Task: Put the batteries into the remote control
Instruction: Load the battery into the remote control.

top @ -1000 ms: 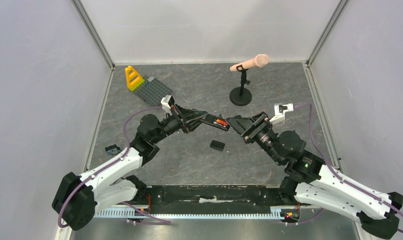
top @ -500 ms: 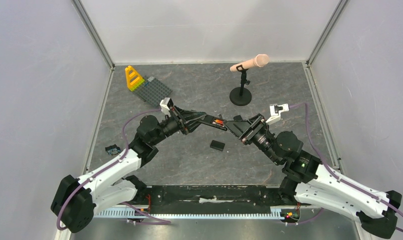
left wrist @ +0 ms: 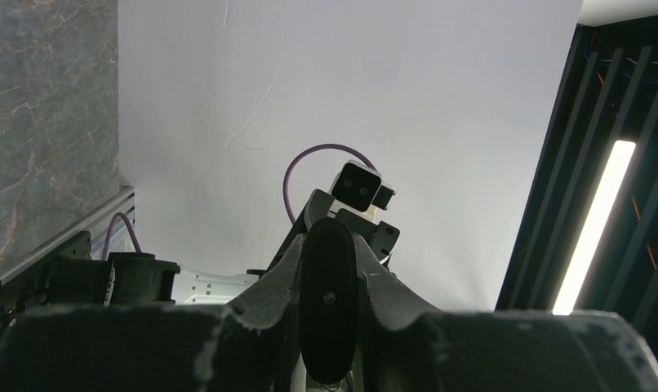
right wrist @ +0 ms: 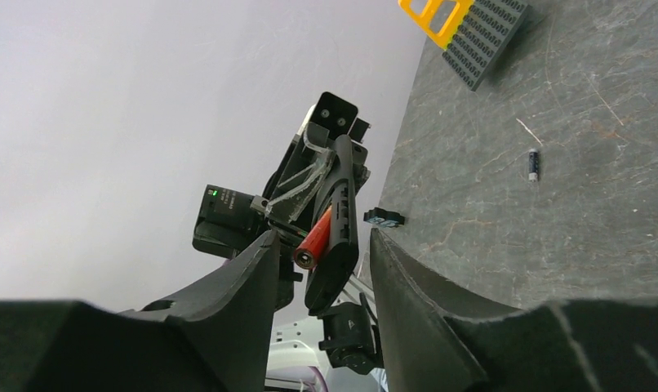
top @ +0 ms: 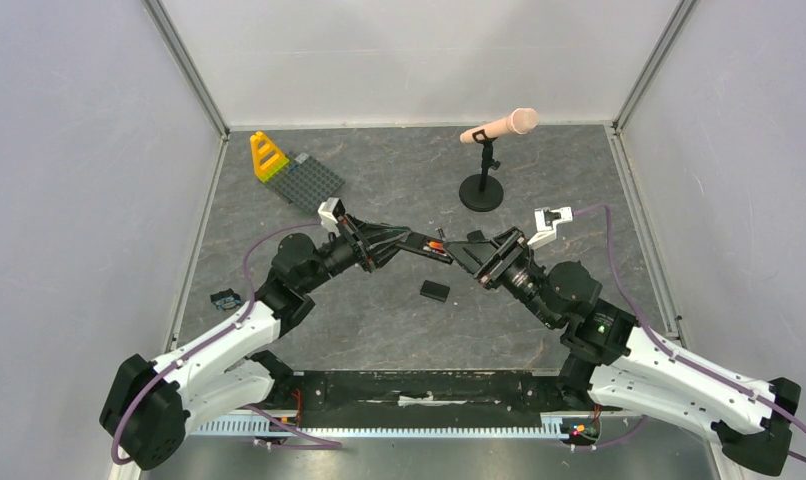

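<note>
Left gripper (top: 397, 238) clamped on the remote control (top: 424, 245), holding it raised above the table (top: 379, 325), red battery (top: 436, 243) lying in its open bay. Right gripper (top: 463, 250) has crept leftward over the last second; jaws spread, now straddling the remote's free end, grasping nothing. I judge seating the battery comes next. Spare battery (right wrist: 533, 164) lies on the table

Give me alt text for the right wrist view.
The left pincer holds the black remote control end-on, a red-orange battery lying along it, between the open fingers of the right pincer. Behind, on the grey table, lie a loose dark battery and a grey studded plate with a yellow piece.
</note>
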